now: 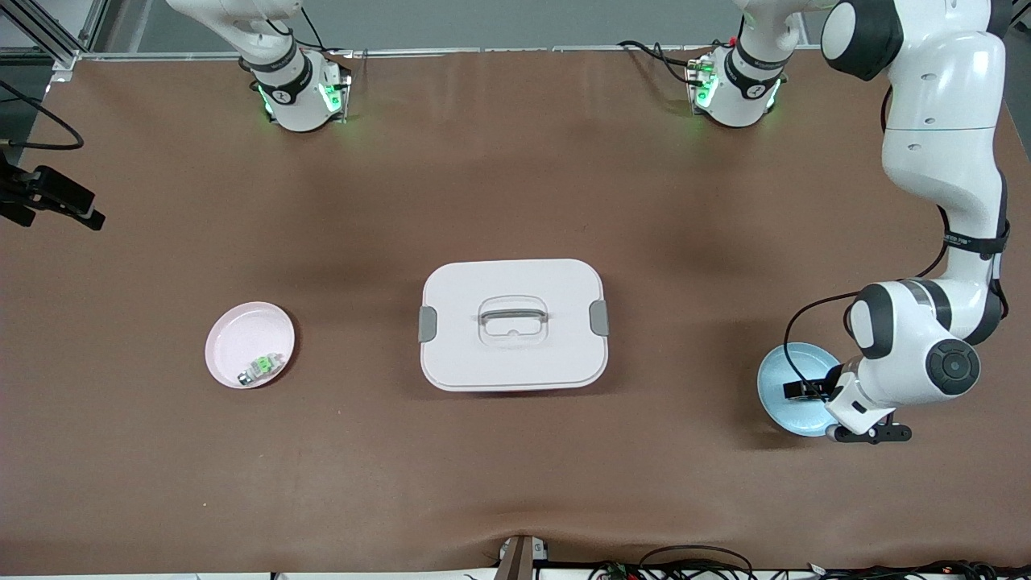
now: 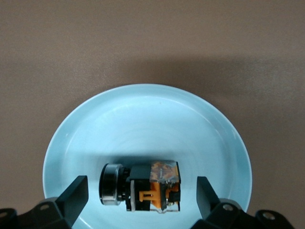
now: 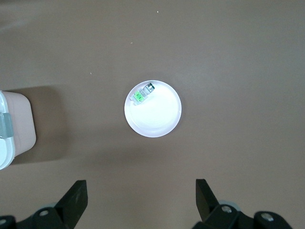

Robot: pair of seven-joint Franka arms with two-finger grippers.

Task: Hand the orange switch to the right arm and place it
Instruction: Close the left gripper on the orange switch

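Note:
The orange switch, a small black-and-silver block with an orange middle, lies on its side in the pale blue plate at the left arm's end of the table. My left gripper is low over this plate, open, with one finger on each side of the switch and a gap to both. In the front view the left hand covers the switch. My right gripper hangs open and empty high over the table, at the left edge of the front view.
A pink plate holding a small clear part with a green middle sits toward the right arm's end, also below the right wrist camera. A white lidded box stands mid-table. My black right gripper juts in at the edge.

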